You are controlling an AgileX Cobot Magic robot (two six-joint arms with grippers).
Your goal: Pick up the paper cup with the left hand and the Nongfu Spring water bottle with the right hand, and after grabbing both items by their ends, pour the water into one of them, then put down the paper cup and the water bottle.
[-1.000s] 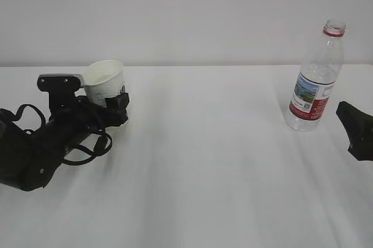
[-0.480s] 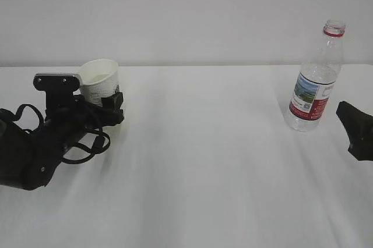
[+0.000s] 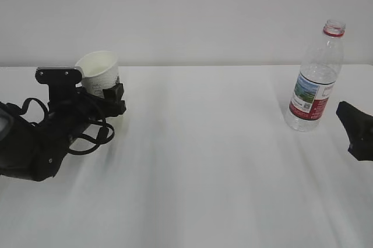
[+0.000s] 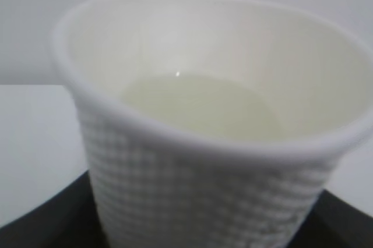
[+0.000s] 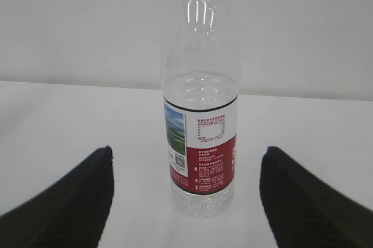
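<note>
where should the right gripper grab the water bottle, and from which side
Grip the Nongfu Spring water bottle low on its labelled body, coming in level from the right, where the right hand already faces it. It stands upright and uncapped, the body is round and ribbed, and in the wrist view it sits centred between the open fingers. A low hold probably suits tipping it later.

Paper cup (image 4: 204, 201) in my left claw: matt white, dimple-embossed wall, smooth rim. Water bottle (image 5: 200, 102): clear glossy ribbed plastic, glossy label. Table (image 3: 204, 160): matt white.
</note>
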